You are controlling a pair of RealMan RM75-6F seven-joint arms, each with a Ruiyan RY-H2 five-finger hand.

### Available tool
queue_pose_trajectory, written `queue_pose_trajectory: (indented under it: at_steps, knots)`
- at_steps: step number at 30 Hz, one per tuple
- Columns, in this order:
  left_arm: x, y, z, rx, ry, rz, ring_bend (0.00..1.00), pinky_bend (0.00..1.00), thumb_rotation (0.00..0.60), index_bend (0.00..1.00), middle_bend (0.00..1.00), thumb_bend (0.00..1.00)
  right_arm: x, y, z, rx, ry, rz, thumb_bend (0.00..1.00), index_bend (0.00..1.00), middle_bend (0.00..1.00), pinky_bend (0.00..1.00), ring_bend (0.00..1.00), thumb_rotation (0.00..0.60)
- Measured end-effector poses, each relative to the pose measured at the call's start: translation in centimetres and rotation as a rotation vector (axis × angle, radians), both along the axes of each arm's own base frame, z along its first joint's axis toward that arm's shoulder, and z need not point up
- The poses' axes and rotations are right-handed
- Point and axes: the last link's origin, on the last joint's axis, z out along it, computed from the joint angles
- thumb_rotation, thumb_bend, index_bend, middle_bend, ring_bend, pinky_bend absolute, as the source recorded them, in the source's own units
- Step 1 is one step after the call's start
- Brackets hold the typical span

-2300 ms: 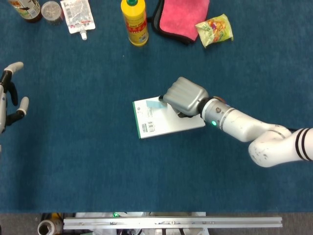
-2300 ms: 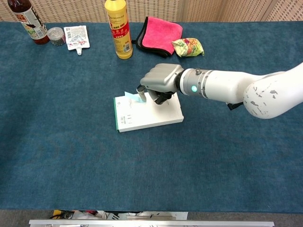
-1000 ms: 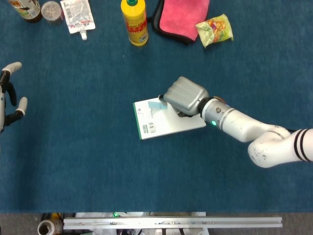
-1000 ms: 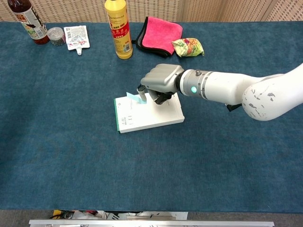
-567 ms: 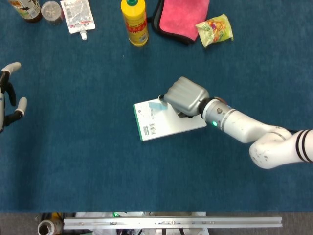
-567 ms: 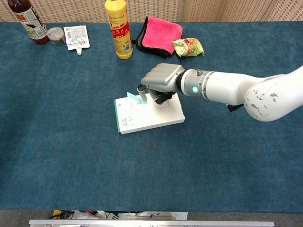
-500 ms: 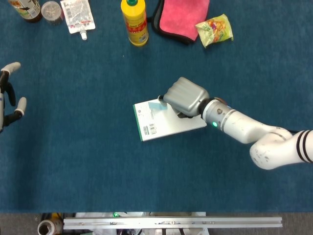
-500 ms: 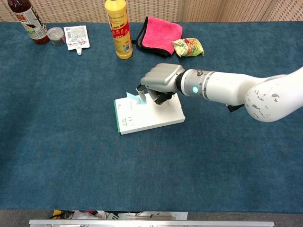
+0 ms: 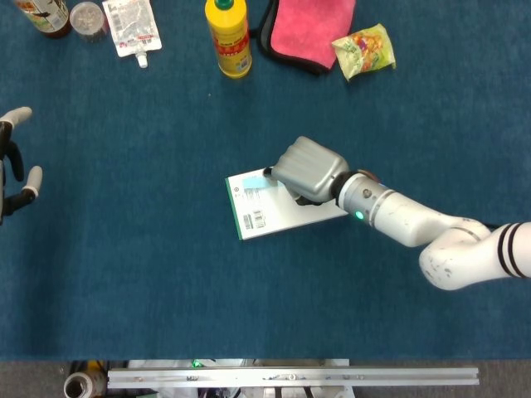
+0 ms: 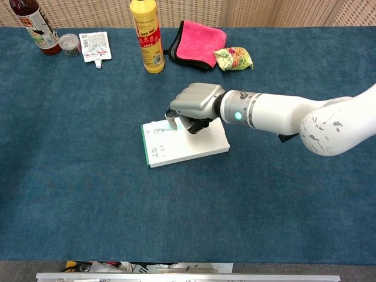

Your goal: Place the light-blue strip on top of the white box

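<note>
The white box [image 9: 286,214] [image 10: 191,147] lies flat on the blue cloth near the table's middle. A light-blue strip [image 9: 255,183] [image 10: 160,130] lies low across the box's top left part. My right hand [image 9: 309,170] [image 10: 197,106] hovers over the box's far edge with its fingers curled, and its fingertips pinch the strip's right end. Most of the pinch is hidden under the hand. My left hand [image 9: 15,166] shows only in the head view, at the far left edge, with fingers apart and nothing in it.
Along the far edge stand a yellow bottle [image 10: 147,36], a pink cloth [image 10: 197,42], a snack packet [image 10: 232,58], a white pouch [image 10: 95,46], a small jar [image 10: 70,44] and a dark bottle [image 10: 34,23]. Blue cloth covers the whole table.
My right hand has shifted slightly left over the box, bringing the strip from a raised tilt down flat onto the box top. The left hand has drifted slightly further left.
</note>
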Motion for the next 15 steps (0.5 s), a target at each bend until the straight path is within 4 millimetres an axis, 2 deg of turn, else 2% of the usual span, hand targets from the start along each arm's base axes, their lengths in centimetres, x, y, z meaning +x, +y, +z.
queue_pose_trajectory:
  at_steps: [10, 15]
  knots:
    - [0.06, -0.15, 0.19, 0.005, -0.004, -0.005, 0.72, 0.91, 0.600, 0.21, 0.70, 0.32, -0.05, 0.02, 0.66, -0.014, -0.012, -0.004, 1.00, 0.38, 1.00, 1.00, 1.00, 0.494]
    - [0.09, -0.16, 0.05, 0.001, -0.004, -0.006, 0.72, 0.91, 0.600, 0.21, 0.70, 0.32, -0.71, 0.11, 0.88, -0.015, 0.001, -0.011, 1.00, 0.38, 1.00, 1.00, 1.00, 0.493]
